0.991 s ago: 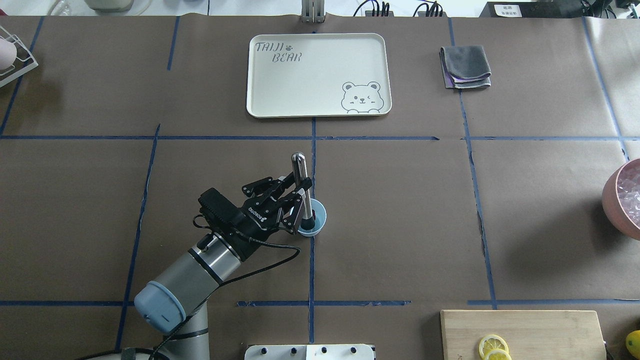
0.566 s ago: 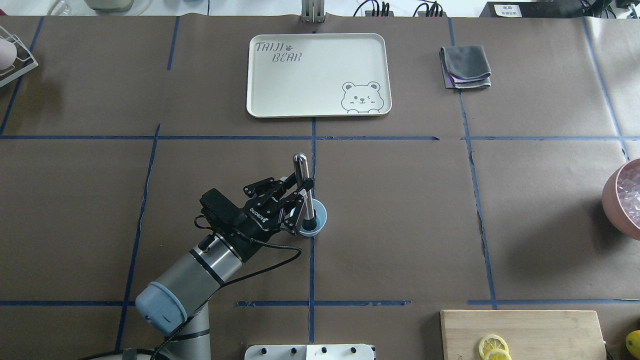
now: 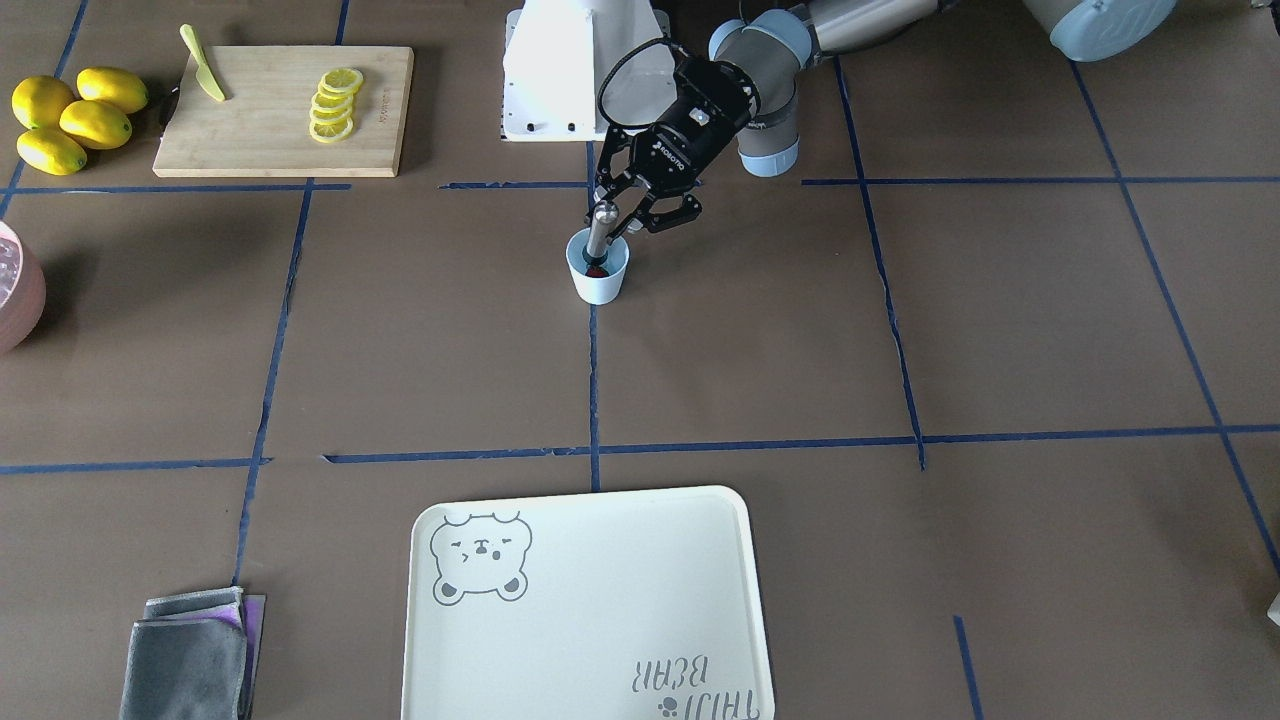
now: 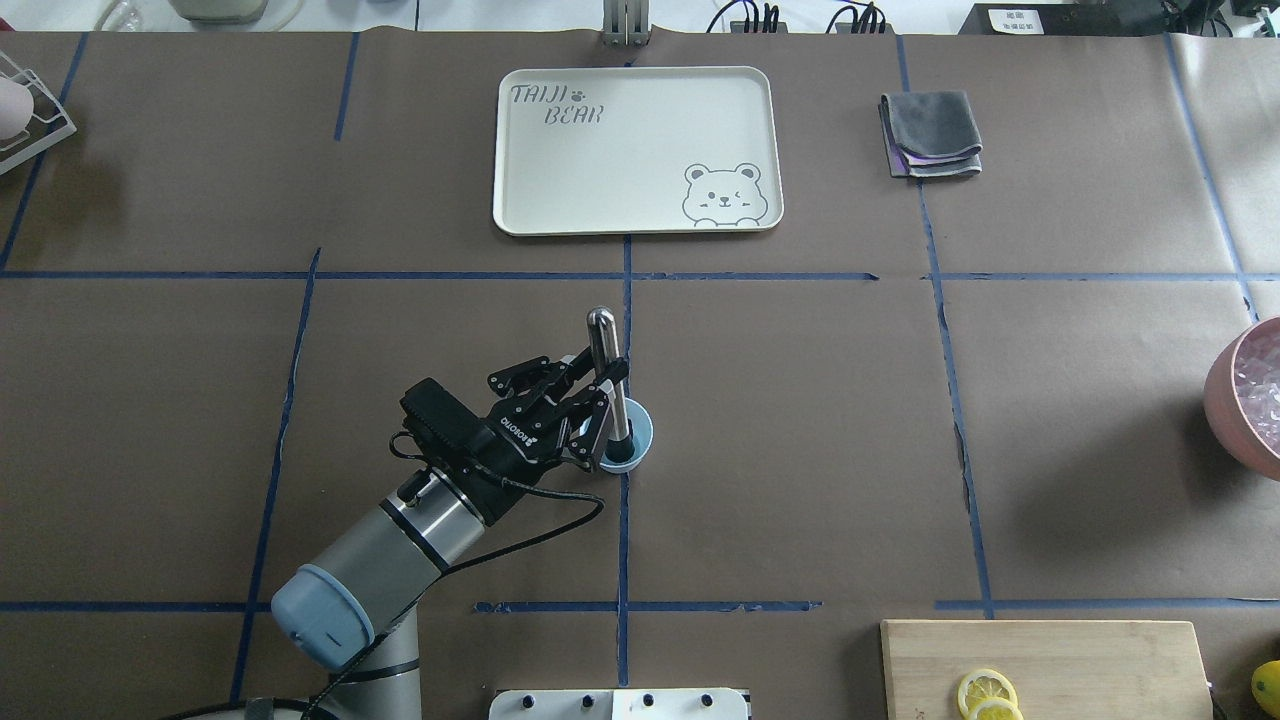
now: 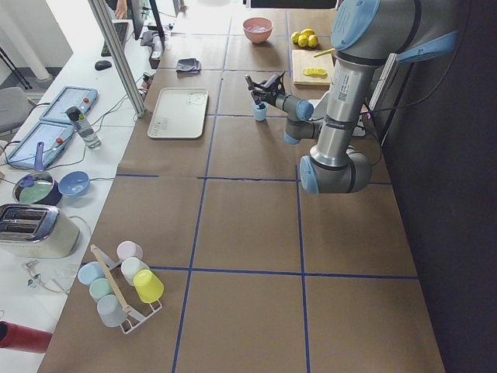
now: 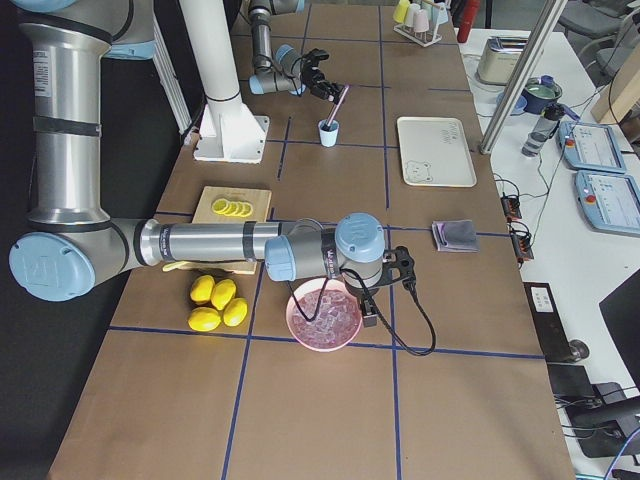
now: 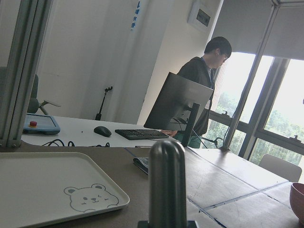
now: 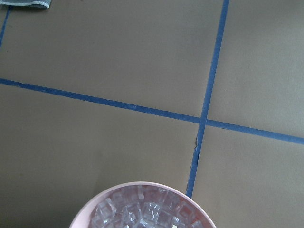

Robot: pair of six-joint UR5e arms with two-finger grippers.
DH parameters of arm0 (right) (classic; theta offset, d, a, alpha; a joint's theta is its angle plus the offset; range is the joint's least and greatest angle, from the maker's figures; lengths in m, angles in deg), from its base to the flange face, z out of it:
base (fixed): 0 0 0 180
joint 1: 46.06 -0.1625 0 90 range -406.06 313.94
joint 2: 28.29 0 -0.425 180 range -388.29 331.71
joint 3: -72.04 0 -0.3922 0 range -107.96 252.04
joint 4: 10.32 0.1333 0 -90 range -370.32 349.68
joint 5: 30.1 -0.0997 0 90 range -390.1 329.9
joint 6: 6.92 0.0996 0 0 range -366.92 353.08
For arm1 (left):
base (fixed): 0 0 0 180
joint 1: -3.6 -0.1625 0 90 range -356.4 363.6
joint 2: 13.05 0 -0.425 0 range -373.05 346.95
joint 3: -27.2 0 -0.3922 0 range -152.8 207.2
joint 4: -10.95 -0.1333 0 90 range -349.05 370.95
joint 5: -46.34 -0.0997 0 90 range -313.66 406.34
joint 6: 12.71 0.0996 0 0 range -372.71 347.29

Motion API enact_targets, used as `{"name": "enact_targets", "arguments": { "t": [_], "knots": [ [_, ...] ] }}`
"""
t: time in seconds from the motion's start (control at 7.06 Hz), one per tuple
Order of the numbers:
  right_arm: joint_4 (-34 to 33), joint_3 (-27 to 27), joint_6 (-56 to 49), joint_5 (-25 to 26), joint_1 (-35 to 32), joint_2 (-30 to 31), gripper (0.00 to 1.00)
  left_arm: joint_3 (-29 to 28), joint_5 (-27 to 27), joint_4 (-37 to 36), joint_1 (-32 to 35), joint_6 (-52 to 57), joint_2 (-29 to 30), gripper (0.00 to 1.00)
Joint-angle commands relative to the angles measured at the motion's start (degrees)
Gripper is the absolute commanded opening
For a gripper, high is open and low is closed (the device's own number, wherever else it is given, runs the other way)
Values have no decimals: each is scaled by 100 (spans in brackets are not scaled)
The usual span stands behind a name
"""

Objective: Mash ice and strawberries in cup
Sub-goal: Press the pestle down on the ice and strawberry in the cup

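While the likely light cup (image 4: pixel 634 440) stands unheld just below frame centre, the slick steel muddler (image 4: pixel 602 340) is clamped mid-shaft by the left gripper (image 4: pixel 604 400) over the soft strawberry (image 3: pixel 596 271) inside; the right gripper (image 6: pixel 370 308) is open.

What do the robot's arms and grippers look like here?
The left arm and right arm are silver tubes with pale blue joint caps. The left gripper is black with jointed linkages, white ROBOTIQ lettering and a looping black cable.
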Motion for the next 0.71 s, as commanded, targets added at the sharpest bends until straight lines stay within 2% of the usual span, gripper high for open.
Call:
{"name": "enact_targets", "arguments": {
  "t": [0.0, 0.28, 0.42, 0.57],
  "knots": [
    [0, -4, 0, -4, 0, 6, 100, 51, 0, 0, 16, 0, 9, 0],
    [0, 5, 0, -4, 0, 6, 100, 296, 9, -18, 103, 0, -9, 0],
    [0, -4, 0, -4, 0, 6, 100, 593, 18, -218, 139, 8, -43, 0],
    [9, -4, 0, -4, 0, 6, 100, 1127, 35, -611, 174, 17, -79, 0]
  ]
}}
